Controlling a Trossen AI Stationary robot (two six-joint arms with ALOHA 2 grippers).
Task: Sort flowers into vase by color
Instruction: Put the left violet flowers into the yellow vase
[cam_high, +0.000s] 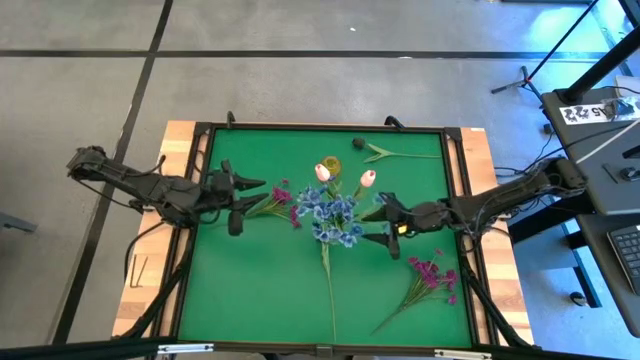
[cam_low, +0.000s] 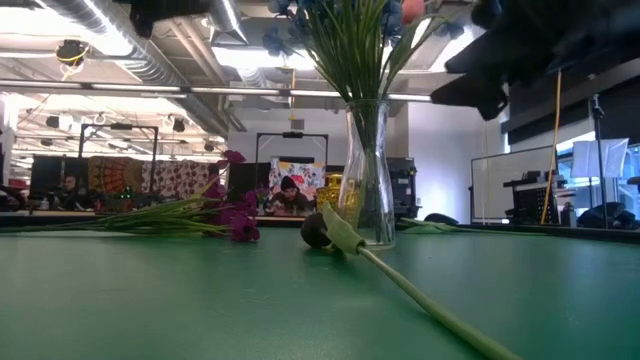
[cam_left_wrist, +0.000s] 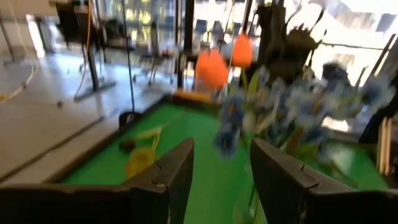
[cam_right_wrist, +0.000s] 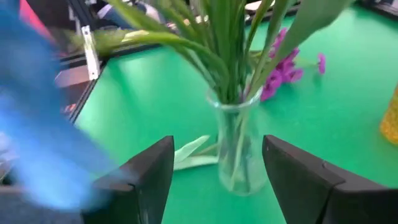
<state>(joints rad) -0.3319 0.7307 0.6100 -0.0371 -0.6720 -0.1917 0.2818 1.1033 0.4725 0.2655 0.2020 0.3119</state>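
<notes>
A clear glass vase (cam_low: 367, 190) stands mid-table and holds blue blossom sprays (cam_high: 330, 212) and two white-pink tulip buds (cam_high: 322, 172). One magenta spray (cam_high: 283, 200) lies on the mat left of the vase, and another (cam_high: 432, 275) lies near the right near corner. A dark tulip bud (cam_high: 358, 145) lies by the far edge, stem pointing right. My left gripper (cam_high: 243, 203) is open, raised beside the left magenta spray. My right gripper (cam_high: 384, 222) is open just right of the vase (cam_right_wrist: 233, 149), fingers pointing toward it without touching.
A small yellow glass object (cam_high: 331, 163) stands behind the vase toward the far edge. A long green stem (cam_high: 328, 290) runs on the mat from the vase toward the near edge. A black frame (cam_high: 455, 180) rims the green mat. Bare mat (cam_high: 250, 280) lies near-left.
</notes>
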